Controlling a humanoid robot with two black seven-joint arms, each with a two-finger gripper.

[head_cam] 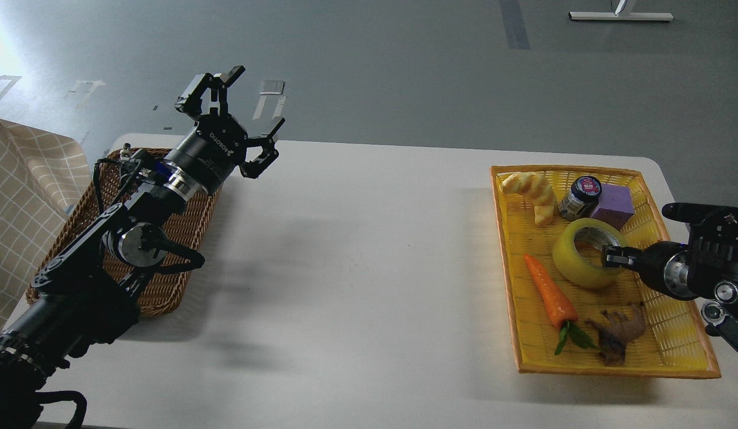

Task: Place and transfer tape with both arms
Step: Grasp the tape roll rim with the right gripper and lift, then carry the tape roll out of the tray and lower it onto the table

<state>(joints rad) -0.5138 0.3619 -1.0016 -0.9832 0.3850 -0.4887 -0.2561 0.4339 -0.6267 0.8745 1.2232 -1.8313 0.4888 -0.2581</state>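
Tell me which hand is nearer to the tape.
Right. The right hand is at the tape in the yellow basket, reaching its core. The left hand hangs open far across the table, above the wicker basket.

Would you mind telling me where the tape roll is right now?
In the head view, the tape lies in the yellow basket on the table's right side, between the carrot and the right gripper, just below the small jar.

Bare table (369,268) between two baskets (673,357)
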